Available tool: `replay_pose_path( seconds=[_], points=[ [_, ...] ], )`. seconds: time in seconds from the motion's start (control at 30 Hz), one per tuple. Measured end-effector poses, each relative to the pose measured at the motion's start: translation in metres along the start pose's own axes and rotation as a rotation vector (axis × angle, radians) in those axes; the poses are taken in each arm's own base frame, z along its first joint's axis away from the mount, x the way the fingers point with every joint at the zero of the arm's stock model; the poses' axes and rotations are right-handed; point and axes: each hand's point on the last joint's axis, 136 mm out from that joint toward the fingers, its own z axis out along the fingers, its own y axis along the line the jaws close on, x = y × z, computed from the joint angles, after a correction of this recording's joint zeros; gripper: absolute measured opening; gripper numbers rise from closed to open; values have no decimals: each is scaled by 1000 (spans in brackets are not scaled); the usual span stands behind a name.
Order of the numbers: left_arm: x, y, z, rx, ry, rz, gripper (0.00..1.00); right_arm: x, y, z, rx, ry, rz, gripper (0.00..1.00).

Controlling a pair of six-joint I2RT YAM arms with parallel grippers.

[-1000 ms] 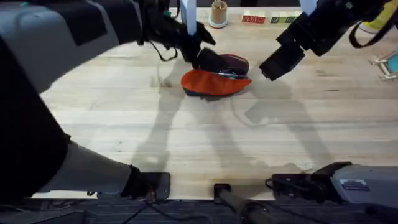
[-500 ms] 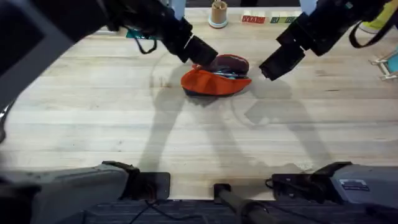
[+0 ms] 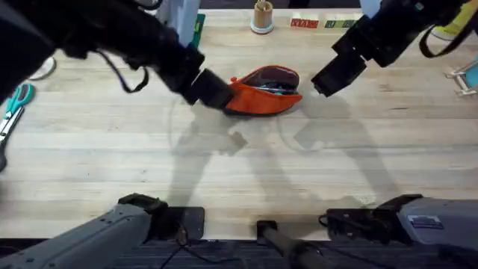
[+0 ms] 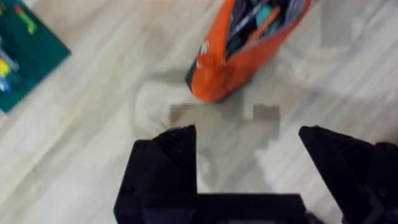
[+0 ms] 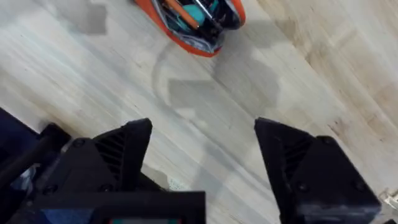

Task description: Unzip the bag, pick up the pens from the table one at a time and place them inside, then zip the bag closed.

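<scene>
The orange bag [image 3: 263, 95] lies on the table [image 3: 246, 164] at the back centre, its zipper mouth gaping and the dark lining showing. An orange pen [image 5: 173, 9] and a teal-coloured item [image 5: 203, 12] lie inside the bag [image 5: 198, 25]. My left gripper [image 3: 213, 91] hovers just left of the bag's end, open, with nothing between its fingers [image 4: 166, 163]. In the left wrist view the bag [image 4: 231, 62] lies a short way beyond that gripper [image 4: 249, 155]. My right gripper [image 3: 328, 78] hangs open to the right of the bag, apart from it, and stands wide [image 5: 202, 149] over bare wood.
Teal-handled scissors [image 3: 16, 101] lie at the far left edge. A green flat item [image 4: 25, 43] sits behind the left arm. A small wooden cup [image 3: 262, 15] and coloured blocks [image 3: 321, 24] stand along the back edge. Bare wood stretches in front of the bag.
My left arm has swung from over the bag's back left to its left end, drawing away leftward. The bag's mouth now shows more fully. The right arm has stayed put.
</scene>
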Motion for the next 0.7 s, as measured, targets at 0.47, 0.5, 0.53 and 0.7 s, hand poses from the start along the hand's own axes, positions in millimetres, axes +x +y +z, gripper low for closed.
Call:
replay_pose_path(
  seconds=[0.47,0.5,0.53,0.7],
  points=[
    [59,2,-18,-17,200,-180,992,0,0,0,0,0,2,998],
    [61,6,-19,-28,200,-204,993,0,0,0,0,0,3,998],
    [63,10,-20,-39,199,-226,993,0,0,0,0,0,3,998],
    [71,25,-26,-75,193,-304,993,-2,-1,0,3,-8,2,998]
  ],
)
